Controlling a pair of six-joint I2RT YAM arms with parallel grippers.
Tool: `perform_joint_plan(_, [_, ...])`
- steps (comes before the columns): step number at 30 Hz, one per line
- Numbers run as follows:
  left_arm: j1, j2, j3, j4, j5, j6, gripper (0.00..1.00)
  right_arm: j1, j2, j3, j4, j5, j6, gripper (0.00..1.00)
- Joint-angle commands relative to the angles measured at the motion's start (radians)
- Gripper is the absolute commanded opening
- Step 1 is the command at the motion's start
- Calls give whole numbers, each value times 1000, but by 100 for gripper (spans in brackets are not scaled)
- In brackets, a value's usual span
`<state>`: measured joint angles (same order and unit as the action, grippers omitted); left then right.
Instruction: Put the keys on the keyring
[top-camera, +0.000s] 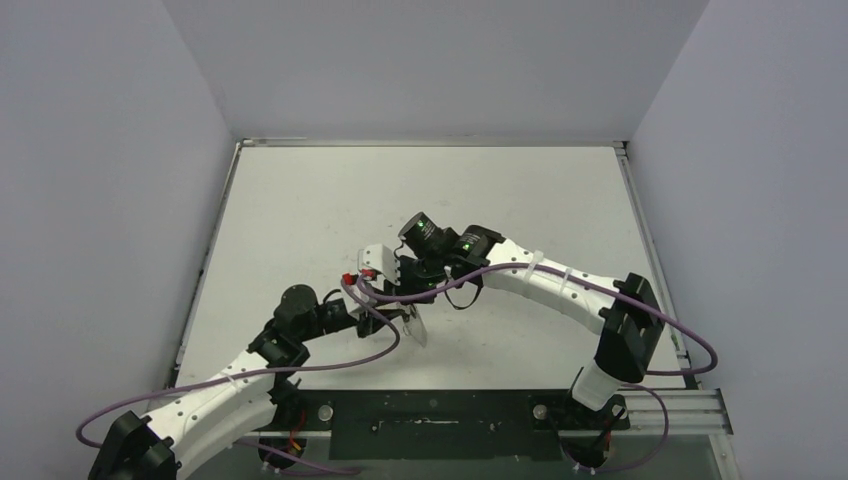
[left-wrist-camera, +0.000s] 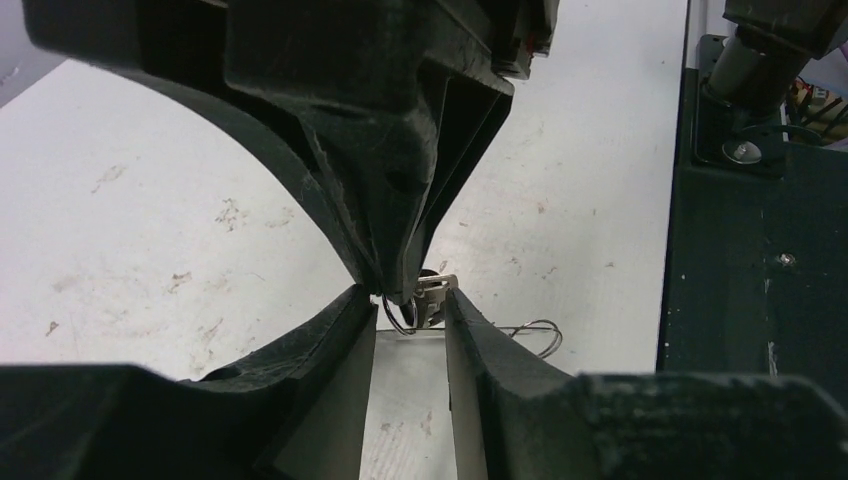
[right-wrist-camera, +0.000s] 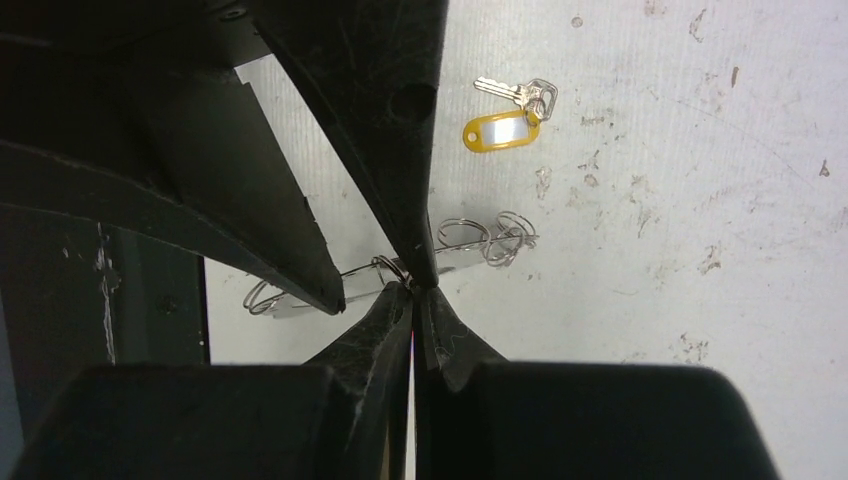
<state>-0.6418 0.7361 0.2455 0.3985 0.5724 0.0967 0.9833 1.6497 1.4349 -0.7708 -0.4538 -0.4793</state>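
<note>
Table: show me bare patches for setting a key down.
Bare: the far half of the table, up to the back wall; in the right wrist view, the stretch right of the yellow-tagged key and keyring. Crowded: the middle, where the left gripper and right gripper meet at the keyring.

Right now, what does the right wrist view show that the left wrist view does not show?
Only the right wrist view shows a silver key with a yellow tag, lying on the table beyond the fingers. Only the left wrist view shows the dark base plate and its screw. Both views show the right gripper, shut on the wire keyring, meeting the left gripper tip to tip.
</note>
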Motion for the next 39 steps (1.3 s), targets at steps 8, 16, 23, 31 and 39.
perform_joint_plan(8, [-4,-47,-16,17,-122,-28,21,-5,-43,-37,80,-22,30,0])
perform_joint_plan(16, [-3,-34,-15,7,-129,-10,25,-5,-65,-49,98,-47,28,0])
perform_joint_plan(23, [-4,-21,-24,31,-121,3,22,-4,-85,-70,120,-66,28,0])
perform_joint_plan(31, [-4,-96,-81,80,-153,-22,24,-9,-105,-96,146,-77,28,0])
perform_joint_plan(39, [-3,-51,-83,137,-148,-35,23,-7,-107,-98,153,-101,23,0])
